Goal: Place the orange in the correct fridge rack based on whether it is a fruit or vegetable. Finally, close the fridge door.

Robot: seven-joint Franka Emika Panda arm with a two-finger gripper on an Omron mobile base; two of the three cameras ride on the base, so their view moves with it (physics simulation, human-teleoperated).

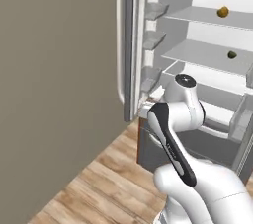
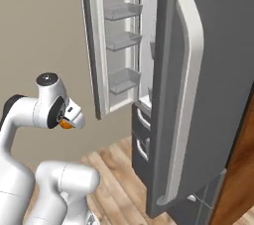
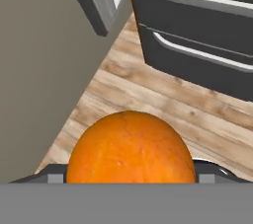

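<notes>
Hand view: the orange (image 3: 129,148) sits clamped in the gripper (image 3: 129,176), above the wood floor (image 3: 163,104) before the fridge drawers (image 3: 197,50). It looks firm, light and round, likely to roll; best held across its widest part. Both fingertips are hidden behind it. The fridge rack (image 1: 207,53) is well apart.

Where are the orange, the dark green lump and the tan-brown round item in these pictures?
orange (image 3: 129,148): hand view, middle of its skin, between the gripper's fingers.
dark green lump (image 1: 231,55): left base view, its centre, on a fridge shelf.
tan-brown round item (image 1: 223,12): left base view, its centre, on the shelf above.
</notes>
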